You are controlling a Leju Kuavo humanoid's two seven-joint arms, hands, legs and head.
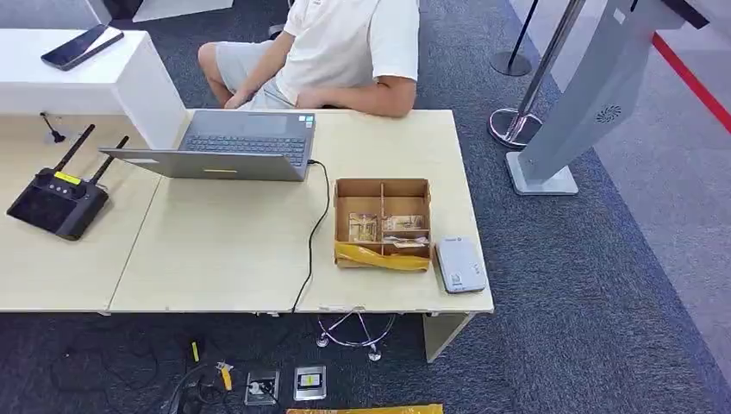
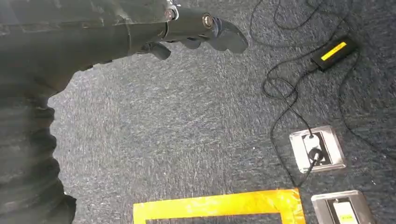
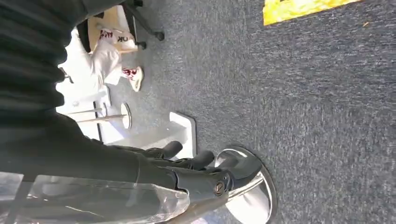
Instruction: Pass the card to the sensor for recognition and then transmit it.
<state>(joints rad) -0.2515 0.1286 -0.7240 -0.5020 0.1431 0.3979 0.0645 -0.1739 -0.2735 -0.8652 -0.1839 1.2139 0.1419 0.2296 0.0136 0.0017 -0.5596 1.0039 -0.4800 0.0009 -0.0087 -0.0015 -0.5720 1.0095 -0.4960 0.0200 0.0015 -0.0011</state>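
**Robot hands hanging over carpet while cards are sitting in a box on the desk**

In the head view, a light wooden desk [image 1: 224, 259] is filling the left and centre of the frame. A divided cardboard box [image 1: 382, 222] is resting right of centre, with cards [image 1: 363, 227] lying in its nearer compartments and yellow tape along its front edge; their print is too small to read. Just beside the box, toward the lower right, a small white card sensor [image 1: 459, 264] is lying flat. An open grey laptop [image 1: 226, 145] is standing at upper centre, its black cable trailing off the desk edge. A black remote controller with antennas [image 1: 59, 198] is sitting at the left. A person in a white shirt [image 1: 345, 47] is sitting at the top.

In the left wrist view, the left hand [image 2: 196, 30] is hanging above grey carpet, fingers loosely extended and holding nothing, near floor sockets and yellow tape [image 2: 219, 205].

In the right wrist view, the right hand [image 3: 187, 170] is hanging empty, fingers slightly apart, over a chrome stanchion base [image 3: 247, 186].
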